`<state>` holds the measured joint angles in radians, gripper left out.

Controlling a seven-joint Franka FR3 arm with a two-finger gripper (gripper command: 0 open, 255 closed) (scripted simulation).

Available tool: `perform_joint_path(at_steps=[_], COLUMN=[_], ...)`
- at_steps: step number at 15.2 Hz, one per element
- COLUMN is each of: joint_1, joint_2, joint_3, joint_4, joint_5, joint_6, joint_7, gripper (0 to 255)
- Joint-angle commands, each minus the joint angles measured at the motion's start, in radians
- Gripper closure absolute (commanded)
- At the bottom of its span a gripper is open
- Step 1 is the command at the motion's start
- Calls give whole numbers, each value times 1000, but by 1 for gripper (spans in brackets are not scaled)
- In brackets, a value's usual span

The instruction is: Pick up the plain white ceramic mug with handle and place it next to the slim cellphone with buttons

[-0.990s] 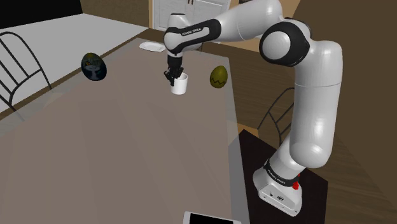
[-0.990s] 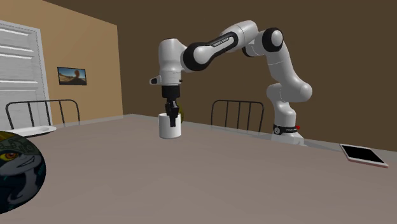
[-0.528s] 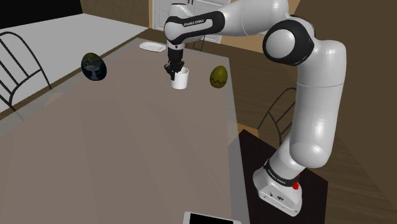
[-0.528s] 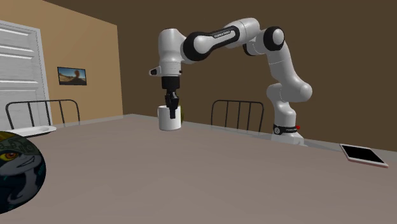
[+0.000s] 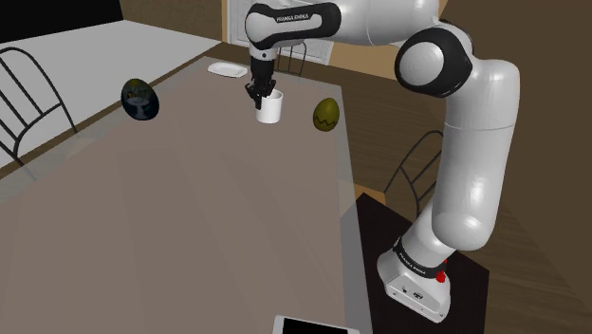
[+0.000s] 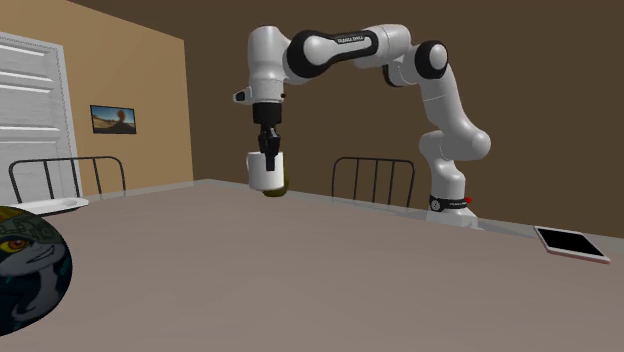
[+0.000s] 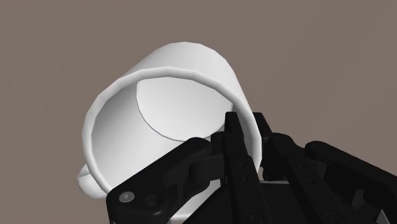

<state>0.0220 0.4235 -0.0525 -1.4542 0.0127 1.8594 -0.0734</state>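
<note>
The white mug (image 5: 271, 109) hangs above the brown table (image 5: 190, 218), lifted clear of it in the second exterior view, where the mug (image 6: 262, 173) tilts a little. My gripper (image 5: 258, 95) (image 6: 268, 158) is shut on the mug's rim, one finger inside and one outside. In the wrist view the mug (image 7: 172, 83) lies open toward the camera, its handle by the outer wall, with the gripper (image 7: 245, 127) clasping the rim. The cellphone (image 5: 318, 325) (image 6: 571, 243), dark-screened with a pale frame, lies flat near the table's edge close to the stand.
An olive egg-shaped object (image 5: 326, 115) stands right of the mug, near the table's edge. A dark patterned egg (image 5: 140, 99) (image 6: 25, 265) stands toward the shoulder view's left. A small white dish (image 5: 226, 69) lies at the far end. Chairs (image 6: 372, 180) line the table's sides.
The arm has risen with the mug in its grip. The mug stood on the table a second ago and now hangs above it, almost straight above where it stood.
</note>
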Motion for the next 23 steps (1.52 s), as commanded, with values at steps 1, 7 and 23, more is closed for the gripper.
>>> perform_joint_path(at_steps=[1,7,23], joint_1=[0,-1,98], joint_2=[-9,-13,-297], joint_3=[0,-1,49], joint_4=[15,90,-219], joint_5=[0,-1,-19], joint_6=[-24,-103,-78], joint_7=[0,-1,148], gripper=[255,255,255])
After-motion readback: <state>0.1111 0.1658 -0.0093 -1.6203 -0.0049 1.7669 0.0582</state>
